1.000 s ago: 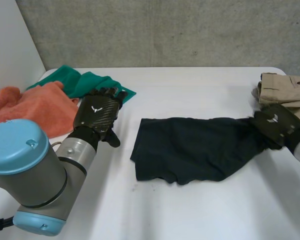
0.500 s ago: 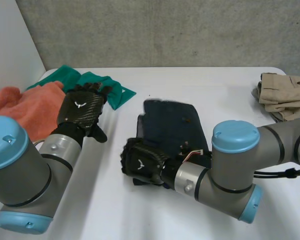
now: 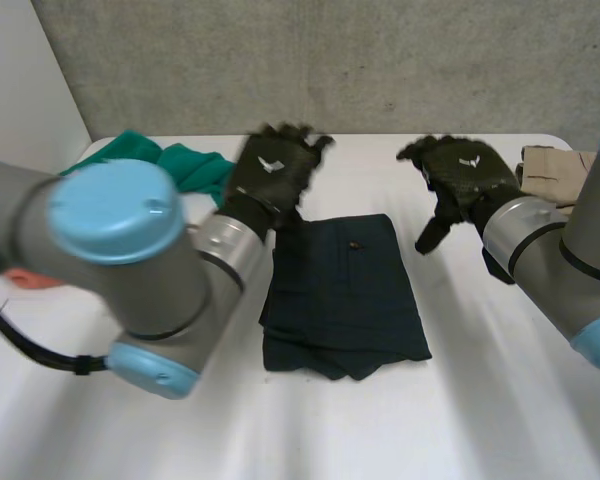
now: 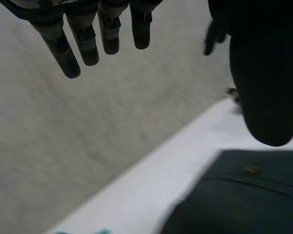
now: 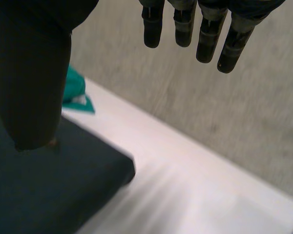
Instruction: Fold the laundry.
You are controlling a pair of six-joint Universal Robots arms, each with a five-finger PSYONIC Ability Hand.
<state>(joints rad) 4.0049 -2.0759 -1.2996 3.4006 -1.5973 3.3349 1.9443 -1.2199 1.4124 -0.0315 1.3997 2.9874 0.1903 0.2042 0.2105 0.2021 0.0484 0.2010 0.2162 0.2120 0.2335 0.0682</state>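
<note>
- Our left hand (image 3: 270,172) and right hand (image 3: 465,175) are black and weave-patterned, each with a small white mark on its back.
- Our left arm (image 3: 170,290) and right arm (image 3: 550,265) are grey tubes with rounded light-blue caps (image 3: 115,205).

Table (image 3: 500,400): folded garment (image 3: 345,290) at centre. Crumpled cloth (image 3: 185,165) far left, second garment (image 3: 555,165) at far right edge. Left hand (image 3: 272,175) above the folded garment's far left corner; right hand (image 3: 465,175) beside its far right corner.
</note>
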